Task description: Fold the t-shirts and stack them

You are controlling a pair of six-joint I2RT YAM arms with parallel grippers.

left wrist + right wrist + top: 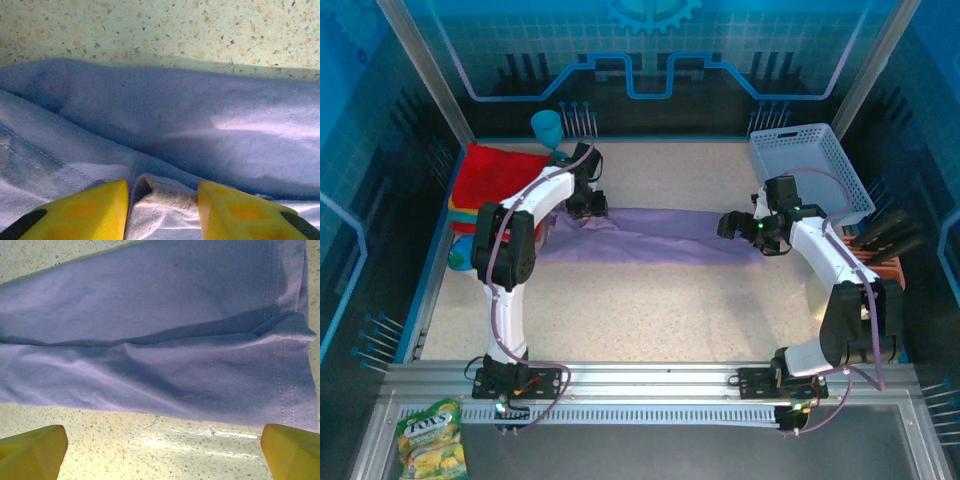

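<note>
The lavender t-shirt [650, 238] lies as a long, folded strip across the middle of the table. At its left end my left gripper [588, 208] is down on it. In the left wrist view a bunched fold of the lavender cloth [165, 200] fills the gap between the yellow fingers [100, 210] and touches both. My right gripper [732, 226] hovers at the strip's right end. In the right wrist view it [162, 455] is wide open over bare table, just short of the shirt's hemmed edge [285, 405]. A stack of folded t-shirts [495, 178], red on top, sits at the far left.
A pale blue lattice basket [810, 170] stands at the back right. A teal cup [547, 128] is behind the stack. An orange holder with dark tools [880, 262] is at the right edge. A snack bag [432, 440] lies below the rail, front left.
</note>
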